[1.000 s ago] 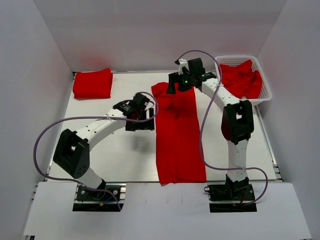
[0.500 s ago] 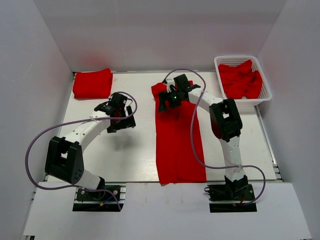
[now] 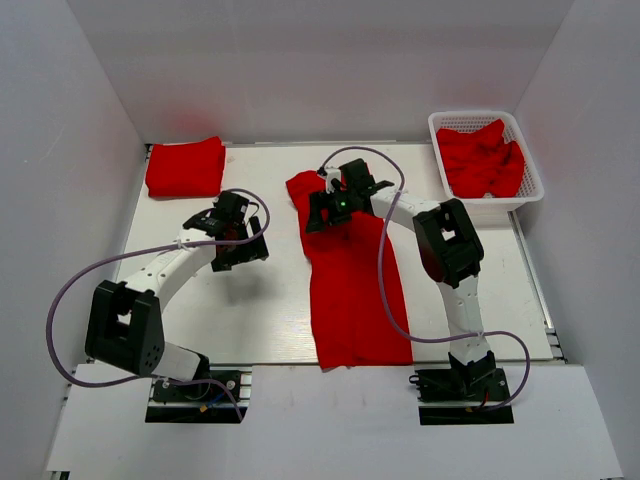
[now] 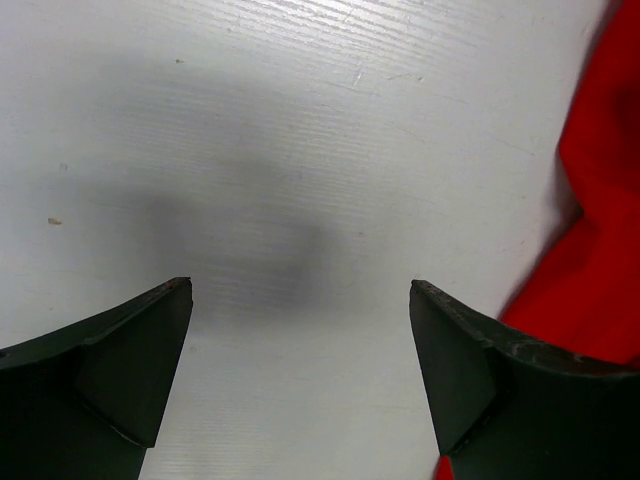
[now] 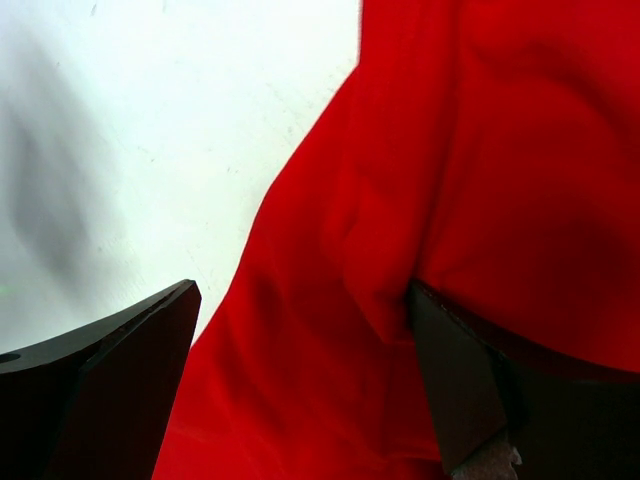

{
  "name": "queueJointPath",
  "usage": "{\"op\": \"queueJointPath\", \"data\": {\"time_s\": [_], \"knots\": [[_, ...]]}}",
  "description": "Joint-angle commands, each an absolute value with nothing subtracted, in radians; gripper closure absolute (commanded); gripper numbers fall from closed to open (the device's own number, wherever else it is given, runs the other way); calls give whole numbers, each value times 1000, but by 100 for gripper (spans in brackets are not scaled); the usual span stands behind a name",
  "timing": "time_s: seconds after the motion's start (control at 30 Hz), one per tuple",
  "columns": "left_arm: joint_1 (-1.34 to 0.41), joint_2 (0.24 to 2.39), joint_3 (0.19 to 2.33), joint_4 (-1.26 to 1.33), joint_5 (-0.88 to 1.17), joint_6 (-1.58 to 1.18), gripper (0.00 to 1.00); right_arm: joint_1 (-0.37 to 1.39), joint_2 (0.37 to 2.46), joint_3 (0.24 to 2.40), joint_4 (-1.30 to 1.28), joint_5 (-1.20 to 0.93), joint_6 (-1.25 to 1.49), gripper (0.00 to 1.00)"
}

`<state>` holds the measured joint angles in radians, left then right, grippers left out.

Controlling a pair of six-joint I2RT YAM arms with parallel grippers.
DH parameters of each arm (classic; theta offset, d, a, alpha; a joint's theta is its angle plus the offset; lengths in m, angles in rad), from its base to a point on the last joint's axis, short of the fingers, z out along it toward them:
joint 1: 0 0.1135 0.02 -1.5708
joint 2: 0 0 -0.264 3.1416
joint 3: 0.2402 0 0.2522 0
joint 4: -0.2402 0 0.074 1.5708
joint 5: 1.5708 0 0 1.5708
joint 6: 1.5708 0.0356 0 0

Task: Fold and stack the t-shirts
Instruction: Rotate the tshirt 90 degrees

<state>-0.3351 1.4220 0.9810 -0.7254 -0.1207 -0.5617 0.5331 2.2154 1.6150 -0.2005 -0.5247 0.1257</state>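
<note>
A long red t-shirt [image 3: 355,290], folded into a narrow strip, lies down the middle of the white table [image 3: 250,310]. My right gripper [image 3: 322,208] is open over its rumpled far left end. In the right wrist view the gripper [image 5: 300,290] has the red fabric [image 5: 450,150] between its jaws, and a fold lies against the right finger [image 5: 470,380]. My left gripper [image 3: 243,235] is open and empty over bare table to the left of the shirt. In the left wrist view the gripper [image 4: 300,290] shows the shirt's edge [image 4: 600,250] at the right. A folded red t-shirt [image 3: 185,167] lies at the back left.
A white lattice basket [image 3: 470,117] at the back right holds more crumpled red t-shirts [image 3: 485,160]. White walls enclose the table on three sides. The right arm's cable loops above the strip's right side.
My right gripper has moved left and nearer, still over the shirt's far end, which has shifted left. My left gripper has drawn back left, away from the shirt.
</note>
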Motion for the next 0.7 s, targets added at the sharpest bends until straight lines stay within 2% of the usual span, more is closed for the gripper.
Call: {"op": "queueJointPath", "data": {"time_s": [0.0,0.17,0.37,0.47,0.67], "knots": [[-328,1422,1015,-690,-106,-561,0,535,2218,1658,-216,-396,204,10],[-319,1520,1061,-690,-97,-540,0,537,2345,1860,-284,-138,305,10],[-301,1617,1114,-670,-97,-511,0,537,2529,2046,-288,-129,396,10],[-290,1680,1150,-661,-87,-493,0,528,2634,2161,-302,-208,440,10],[-256,1782,1229,-651,-44,-471,0,514,2648,2197,-210,-140,541,10]]}}
